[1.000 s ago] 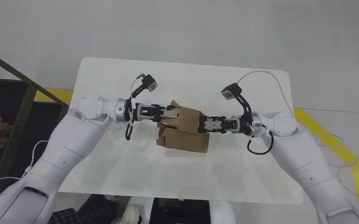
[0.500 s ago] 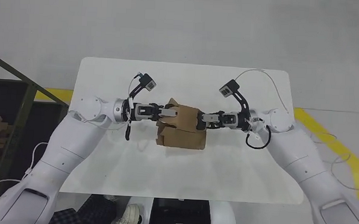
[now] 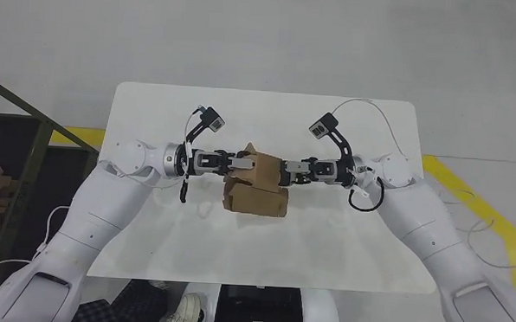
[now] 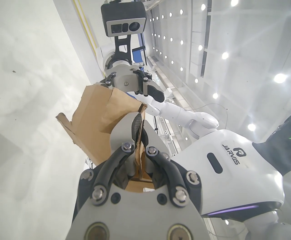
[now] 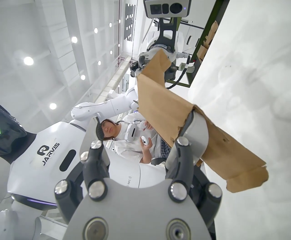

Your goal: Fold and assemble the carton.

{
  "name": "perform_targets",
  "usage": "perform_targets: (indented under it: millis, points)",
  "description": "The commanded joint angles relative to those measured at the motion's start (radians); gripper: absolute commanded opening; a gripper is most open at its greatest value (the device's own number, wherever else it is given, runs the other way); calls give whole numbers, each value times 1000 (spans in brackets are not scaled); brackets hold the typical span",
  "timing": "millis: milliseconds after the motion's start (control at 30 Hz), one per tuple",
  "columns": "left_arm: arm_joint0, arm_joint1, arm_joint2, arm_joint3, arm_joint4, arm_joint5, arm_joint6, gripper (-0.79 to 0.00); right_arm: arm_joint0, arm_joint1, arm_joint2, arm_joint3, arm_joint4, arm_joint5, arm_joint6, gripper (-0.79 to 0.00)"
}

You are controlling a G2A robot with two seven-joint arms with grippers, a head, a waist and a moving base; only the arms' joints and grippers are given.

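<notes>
Carton (image 3: pixel 257 189) is at mid-counter between both arms, half-formed, flaps up. It looks like thin cardboard: light, stiff across the panels, likely to crease or tear at the edges. Left claw (image 4: pixel 137 121) is clamped on a flap edge. Right claw (image 5: pixel 145 122) is spread, one finger against the opposite panel. Best to grip near the fold lines, not the corners. Counter (image 3: pixel 341 243) is smooth and white, probably slippery; its edges are well apart from the carton.

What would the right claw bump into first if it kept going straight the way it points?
Most likely the carton, almost at once: the open right claw points straight at it, and one finger seems to lie against its brown panel. Beyond the carton is the left claw, pinching the far side.
</notes>
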Motion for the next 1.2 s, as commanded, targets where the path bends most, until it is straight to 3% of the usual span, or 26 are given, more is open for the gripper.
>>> perform_targets:
  millis: [0, 233, 467, 667, 767, 900, 967, 1167]
  points:
    - [-2, 1, -6, 3, 17, 6, 4, -785, -2, -2, 9, 4, 24, 18, 18, -191]
    - [-2, 6, -24, 7, 72, 21, -1, -785, -10, -6, 46, 27, 62, 54, 54, -191]
    - [3, 4, -24, 6, 80, 22, -1, -785, -8, -17, 44, 13, 4, 62, 62, -179]
    - [-1, 1, -21, 1, 76, 27, 6, -785, 0, -27, 39, 32, -64, 20, 20, -243]
    - [0, 0, -24, 3, 76, 27, 17, -785, -3, -30, 43, 37, -78, 0, 0, -317]
    - [6, -2, -27, 11, 72, 26, 31, -785, -7, -31, 48, 37, -103, -16, -16, -336]
    - [6, -3, -26, 13, 75, 25, 36, -785, -9, -32, 49, 34, -110, -21, -21, -394]
    - [7, -6, -29, 19, 79, 19, 53, -785, -6, -39, 45, 44, -138, -35, -35, -425]
